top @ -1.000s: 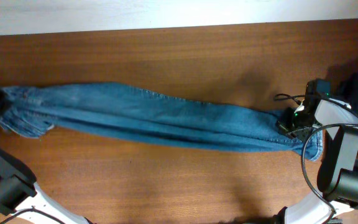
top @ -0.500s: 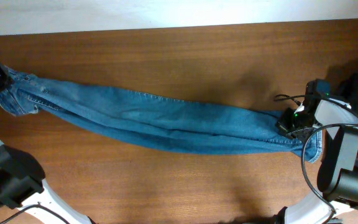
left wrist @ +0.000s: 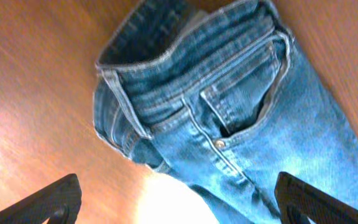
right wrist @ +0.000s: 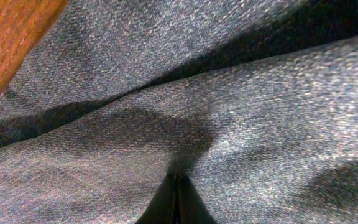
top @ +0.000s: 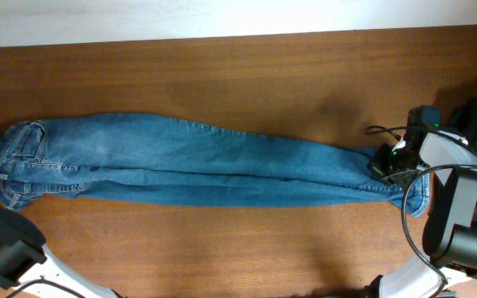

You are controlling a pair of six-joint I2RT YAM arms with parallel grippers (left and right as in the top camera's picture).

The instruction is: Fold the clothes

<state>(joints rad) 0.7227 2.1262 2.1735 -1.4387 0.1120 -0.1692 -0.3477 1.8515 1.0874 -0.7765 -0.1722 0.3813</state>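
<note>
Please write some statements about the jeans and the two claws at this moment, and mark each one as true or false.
1. The jeans lie stretched along the table. True.
2. The right claw is shut on the leg ends. True.
3. The left claw is shut on denim. False: it is open and holds nothing.
4. The waistband lies at the robot's right. False: it lies at the robot's left.
</note>
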